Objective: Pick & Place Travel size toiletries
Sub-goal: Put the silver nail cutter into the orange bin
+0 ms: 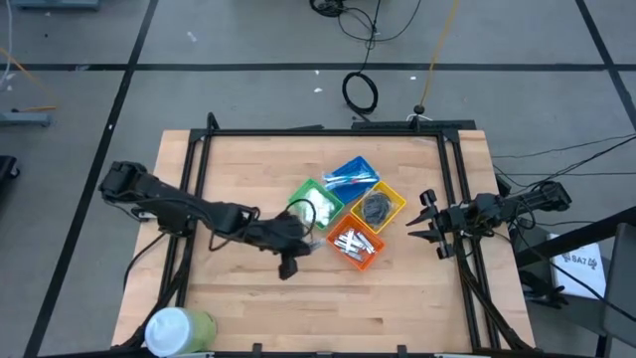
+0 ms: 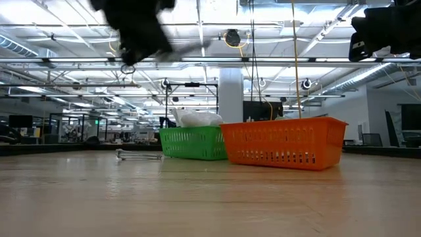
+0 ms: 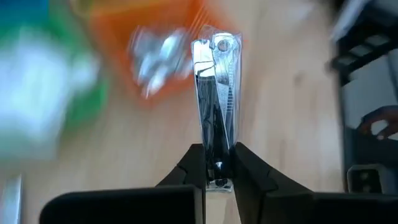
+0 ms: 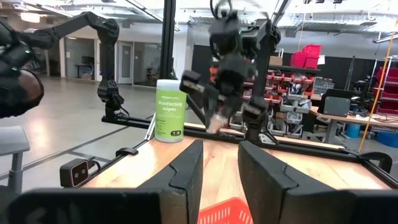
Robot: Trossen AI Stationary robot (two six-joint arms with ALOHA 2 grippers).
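Observation:
My left gripper (image 3: 217, 167) is shut on a short silver metal clipper (image 3: 217, 81). In the high view it hovers at the table's middle (image 1: 306, 243), beside the orange bin (image 1: 355, 244), which holds more silver pieces. White packets fill the green bin (image 1: 316, 206), blue-and-white sticks the blue bin (image 1: 350, 174), and dark wads the yellow bin (image 1: 378, 207). Another silver piece (image 2: 138, 155) lies flat on the table left of the green bin (image 2: 193, 143). My right gripper (image 4: 219, 163) waits open at the table's right edge (image 1: 432, 224), over bare table to the right of the orange bin (image 4: 224, 213). My left gripper pinches the silver clipper by one end (image 3: 217, 177) between its two fingers. The clipper sticks straight out ahead of the fingertips, along the fingers, with its free end (image 3: 217, 43) toward the orange bin. It is lifted clear of the table.
A large green-and-white cylinder (image 1: 179, 330) lies at the table's near left corner and shows as a wipes tub (image 4: 169, 111) in the right wrist view. A black frame (image 1: 328, 131) runs round the table's far and side edges. Bare wood lies near the front edge.

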